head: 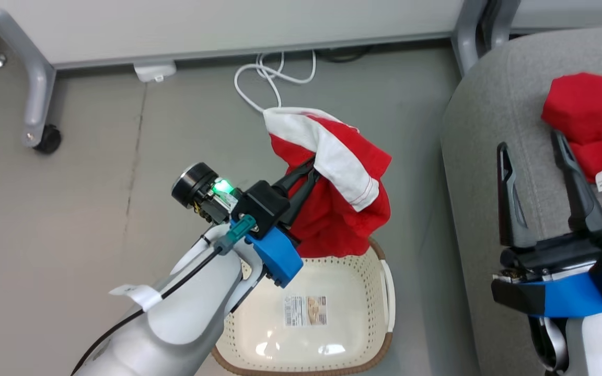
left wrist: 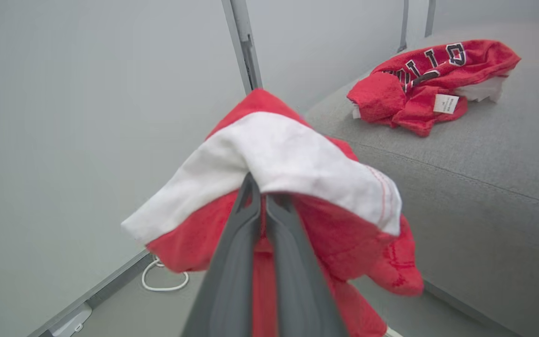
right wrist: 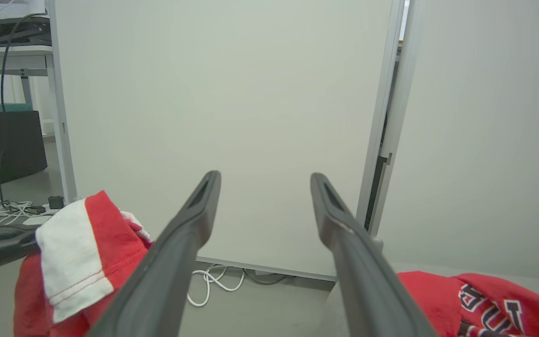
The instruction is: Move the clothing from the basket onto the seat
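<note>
Floor (head: pixel 71 209) carries basket (head: pixel 370 318); seat (head: pixel 489 130) carries 1 red, apparently crumpled garment (head: pixel 583 109).

— Setting, as recorded?
— Lab or office bay. White partition panels (head: pixel 228 26) stood on grey castored legs (head: pixel 37 89); bare grey floor (head: pixel 71 235); loose white cable (head: pixel 272 78).
— Other items?
— Black equipment box (right wrist: pixel 7 145) sat under a counter (right wrist: pixel 7 61), cords (right wrist: pixel 3 206) trailing.
</note>
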Motion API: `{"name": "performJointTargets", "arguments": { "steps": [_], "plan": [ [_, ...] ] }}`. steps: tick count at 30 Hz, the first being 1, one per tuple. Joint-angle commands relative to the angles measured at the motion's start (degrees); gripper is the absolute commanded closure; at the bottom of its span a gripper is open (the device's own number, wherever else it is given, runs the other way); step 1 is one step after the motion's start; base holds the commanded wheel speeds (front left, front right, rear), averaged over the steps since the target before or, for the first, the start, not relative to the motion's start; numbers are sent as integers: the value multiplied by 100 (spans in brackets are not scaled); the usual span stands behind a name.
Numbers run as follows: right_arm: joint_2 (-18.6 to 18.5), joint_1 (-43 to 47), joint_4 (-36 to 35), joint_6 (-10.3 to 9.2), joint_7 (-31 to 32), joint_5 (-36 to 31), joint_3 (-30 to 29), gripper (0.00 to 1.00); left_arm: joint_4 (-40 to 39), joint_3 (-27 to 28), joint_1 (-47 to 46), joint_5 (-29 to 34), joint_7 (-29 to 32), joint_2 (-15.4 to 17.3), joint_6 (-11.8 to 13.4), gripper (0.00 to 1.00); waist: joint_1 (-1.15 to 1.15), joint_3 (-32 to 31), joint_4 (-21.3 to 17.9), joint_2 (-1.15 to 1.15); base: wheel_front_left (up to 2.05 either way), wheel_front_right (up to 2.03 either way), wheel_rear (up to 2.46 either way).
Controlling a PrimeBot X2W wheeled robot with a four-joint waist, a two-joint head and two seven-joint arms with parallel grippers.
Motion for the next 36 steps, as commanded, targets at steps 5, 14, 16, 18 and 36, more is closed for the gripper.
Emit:
{"name": "performJointTargets", "arguments": {
  "steps": [5,14,16,18,36],
  "plan": [
    [-12,253,58,1,-3,69,24,0,-484,493,185,149,-29,-76,46,100,1,-361,-31,-1,0,0,0],
    [13,421,141,1,-3,160,137,0,-1192,1157,212,420,-28,-206,28,100,1,-732,-60,-1,0,0,0],
    [17,465,149,1,-3,162,158,0,-1305,1216,174,475,-28,-215,8,100,1,-778,-65,-1,0,0,0],
    [23,502,161,1,-3,176,177,0,-1407,1279,118,517,-28,-237,-4,100,1,-812,-67,-1,0,0,0],
    [34,553,241,1,-3,253,473,0,-1781,1379,2,726,-28,-372,-91,100,1,-810,-51,-1,0,0,0]
  ]
}}
